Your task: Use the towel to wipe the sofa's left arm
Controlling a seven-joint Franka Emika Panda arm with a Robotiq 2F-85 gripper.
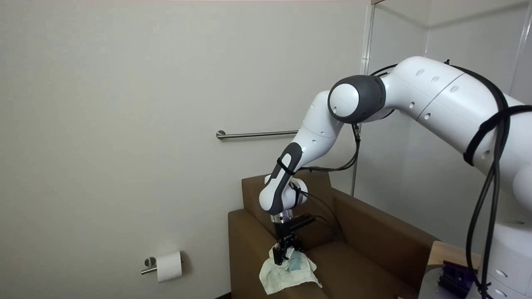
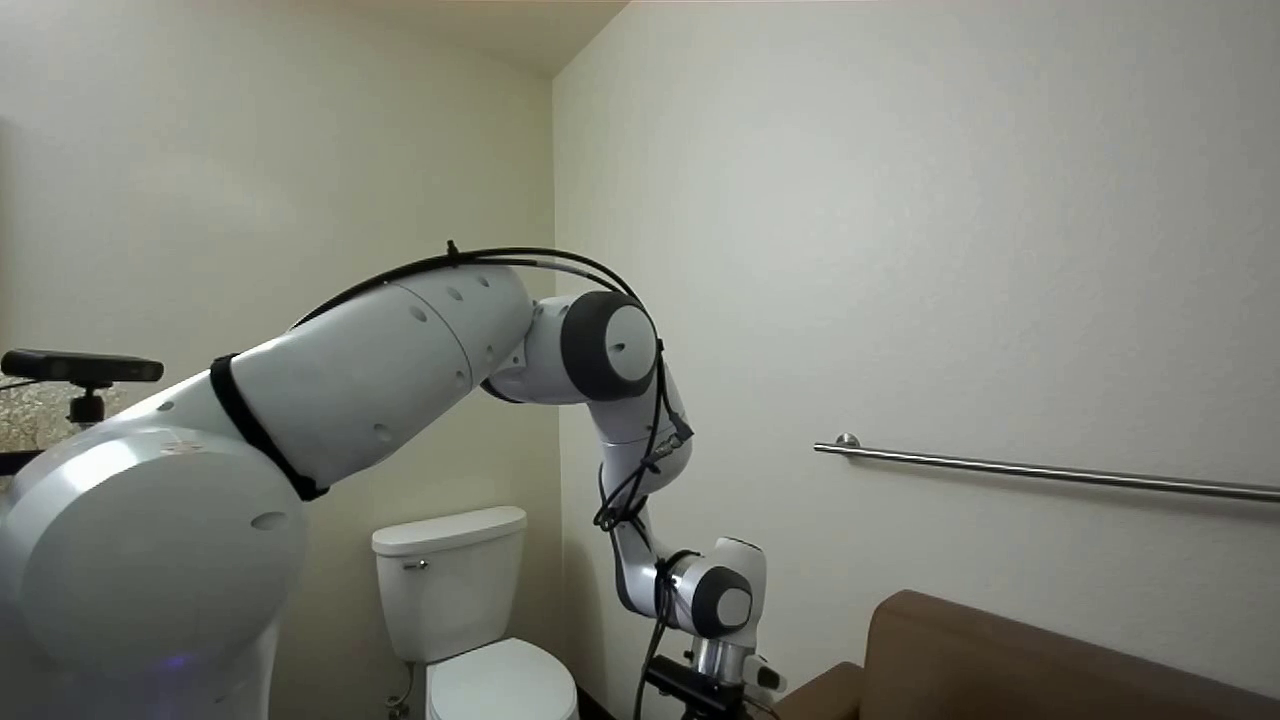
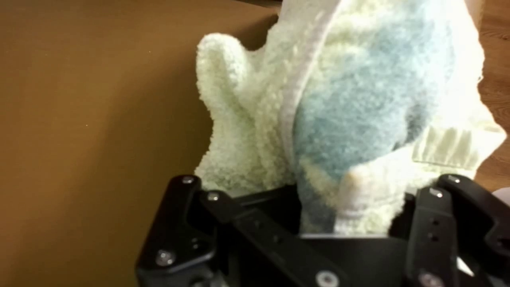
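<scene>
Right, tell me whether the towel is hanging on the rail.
No: in an exterior view, the towel lies on the sofa arm, well below the rail.

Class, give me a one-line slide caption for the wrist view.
The gripper clamps a pale towel, partly blue, with brown sofa fabric at picture left and wood-grained floor at picture right.

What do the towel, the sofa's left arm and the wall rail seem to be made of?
Towel: probably cotton terry, matte, judging by its fuzzy pile.
Sofa's left arm: upholstery, fabric or faux leather unclear; smooth, dull brown without gloss.
Wall rail: likely brushed steel, given its grey sheen.
</scene>
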